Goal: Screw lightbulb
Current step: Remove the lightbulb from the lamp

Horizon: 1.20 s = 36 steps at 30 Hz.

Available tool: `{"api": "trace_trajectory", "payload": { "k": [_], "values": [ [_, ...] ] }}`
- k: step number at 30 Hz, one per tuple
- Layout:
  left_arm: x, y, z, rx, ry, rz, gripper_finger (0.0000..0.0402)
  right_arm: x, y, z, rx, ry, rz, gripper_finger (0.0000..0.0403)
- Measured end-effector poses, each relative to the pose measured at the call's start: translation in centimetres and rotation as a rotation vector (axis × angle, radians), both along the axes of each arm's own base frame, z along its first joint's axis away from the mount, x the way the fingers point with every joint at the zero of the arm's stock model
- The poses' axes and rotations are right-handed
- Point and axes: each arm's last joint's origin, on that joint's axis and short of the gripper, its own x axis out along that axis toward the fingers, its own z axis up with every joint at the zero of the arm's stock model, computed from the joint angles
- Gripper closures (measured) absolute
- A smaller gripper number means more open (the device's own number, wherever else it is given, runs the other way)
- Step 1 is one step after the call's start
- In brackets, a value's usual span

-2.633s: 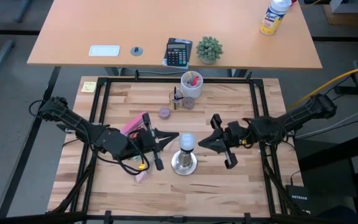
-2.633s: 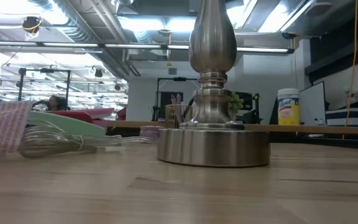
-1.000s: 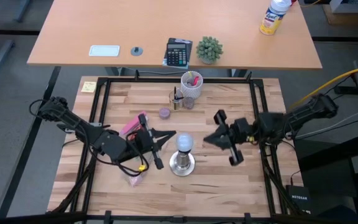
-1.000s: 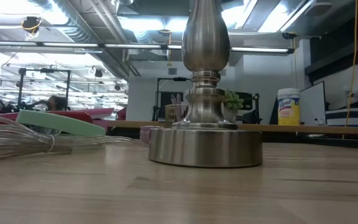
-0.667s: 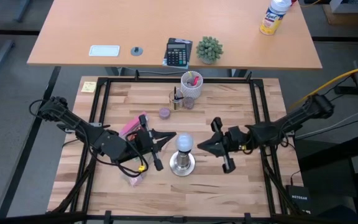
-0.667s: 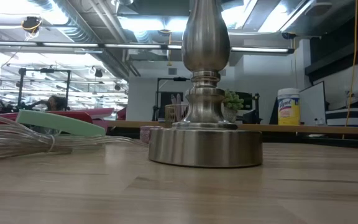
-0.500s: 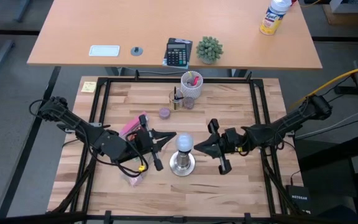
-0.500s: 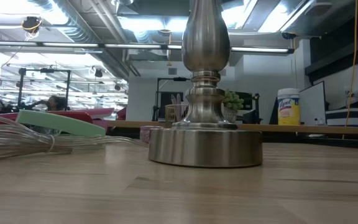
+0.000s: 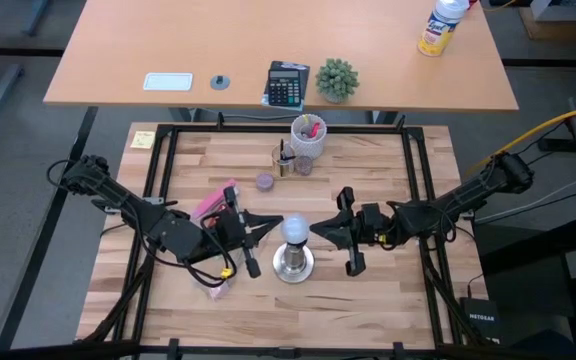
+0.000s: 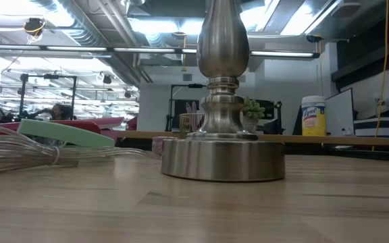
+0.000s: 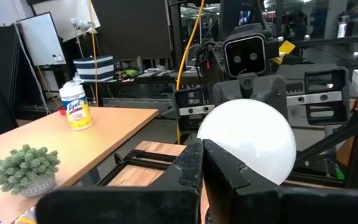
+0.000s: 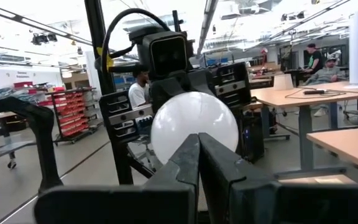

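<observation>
The frosted-white lightbulb (image 9: 296, 229) stands upright on top of the silvery socket stand (image 9: 294, 263) at mid-table; its screw base is hidden. The low view shows only the stand's round foot (image 10: 223, 158) and stem. My left gripper (image 9: 276, 221) is shut, with its tips at the globe's left side (image 11: 247, 140). My right gripper (image 9: 316, 235) is shut, with its tips at the globe's right side (image 12: 194, 127). My left gripper comes level from the table's left, its shut fingertips (image 11: 191, 163) at the globe's lower left side (image 11: 219, 149). I cannot tell whether they touch it. My right gripper comes level from the table's right, its shut fingertips (image 12: 188, 155) at the globe's lower part (image 12: 194, 138). I cannot tell whether they touch it.
A pink and green pack (image 9: 213, 203) and a coil of clear cord (image 10: 19, 152) lie left of the stand. A white cup with pens (image 9: 308, 135), a small glass (image 9: 284, 160) and a purple piece (image 9: 265, 181) stand toward the far edge.
My right gripper has moved only a little beside the bulb's right side, staying shut. The bulb and the stand have shifted slightly left; my left gripper has kept nearly still.
</observation>
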Motion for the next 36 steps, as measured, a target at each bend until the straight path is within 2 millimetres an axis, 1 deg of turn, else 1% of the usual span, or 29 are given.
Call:
{"api": "trace_trajectory", "payload": {
  "k": [8, 10, 12, 17, 20, 23, 31, 36],
  "values": [
    [-0.1, -0.1, 0.0, -0.003, 0.001, 0.000, 0.0399, 0.3, -1.0, 0.1, -0.012, -0.001, -0.053, 0.0389],
    [0.0, -0.1, 0.0, 0.001, 0.003, 0.000, 0.0399, 0.1, -1.1, 0.3, -0.020, -0.013, -0.061, 0.0389],
    [0.0, 0.0, 0.0, 0.005, 0.005, 0.002, 0.0399, -0.3, -1.1, 1.0, -0.034, -0.034, -0.058, 0.0389],
    [0.0, 0.0, 0.0, 0.005, 0.005, 0.007, 0.0399, -1.8, 0.2, 3.0, -0.081, -0.104, 0.014, 0.0389],
    [0.0, 0.0, 0.0, 0.006, 0.005, 0.009, 0.0399, -2.4, 1.4, 3.5, -0.122, -0.119, 0.051, 0.0389],
    [0.0, 0.0, 0.0, 0.003, 0.004, 0.010, 0.0399, -2.3, 2.2, 3.2, -0.133, -0.112, 0.073, 0.0389],
    [0.0, 0.0, 0.0, 0.002, 0.003, 0.010, 0.0399, 0.1, 3.2, 0.7, -0.092, -0.032, 0.090, 0.0389],
    [0.0, 0.0, 0.0, 0.001, 0.003, 0.010, 0.0399, 0.6, 3.5, 0.4, -0.080, -0.057, 0.088, 0.0389]
  ]
}}
